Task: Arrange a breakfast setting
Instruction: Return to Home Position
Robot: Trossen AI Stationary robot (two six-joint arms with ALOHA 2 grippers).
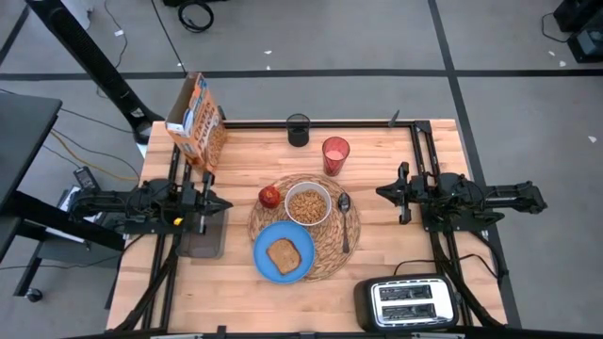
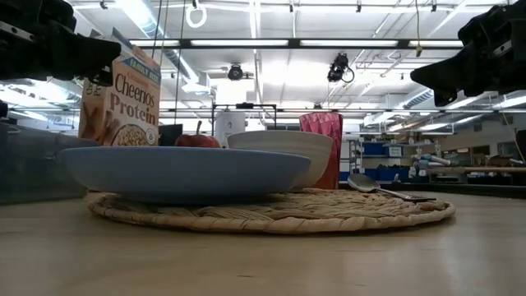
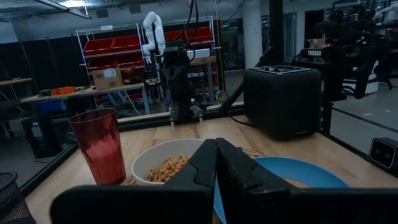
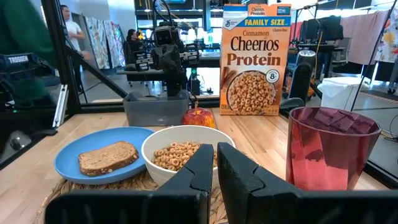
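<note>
One wooden table (image 1: 396, 273) carries the whole setting, with an arm at each side edge. Left tool (image 1: 226, 203) hangs above a grey bin (image 1: 203, 240) at the table's left, fingers pressed together, holding nothing. Its tip points toward the setting, and the red apple (image 1: 270, 196) is the nearest item, clearly apart from it. Right tool (image 1: 380, 193) mirrors it on the right, fingers also pressed together and empty. It points at the spoon side of the mat with a clear gap. Low view shows both tools raised well above the tabletop.

Round woven placemat (image 1: 325, 261) sits mid-table, between the two tools. Cereal box (image 1: 198, 122) stands upright at the far left corner. Silver toaster (image 1: 410, 301) is at the near right edge, off the mat. Blue plate (image 1: 264, 247) lies on the mat's near-left part, touching or just beside the bowl; cannot tell which. White bowl (image 1: 328, 203) is on the mat's middle, filled with cereal rings. Translucent red cup (image 1: 335, 153) stands upright just beyond the mat's far edge. Small black cup (image 1: 298, 130) is farther back, near the table's far edge. Toast slice (image 1: 284, 254) lies flat on the plate. Apple sits at the mat's left edge, just beside the bowl. Metal spoon (image 1: 345, 221) lies on the mat right of the bowl, its bowl end toward the far side.
</note>
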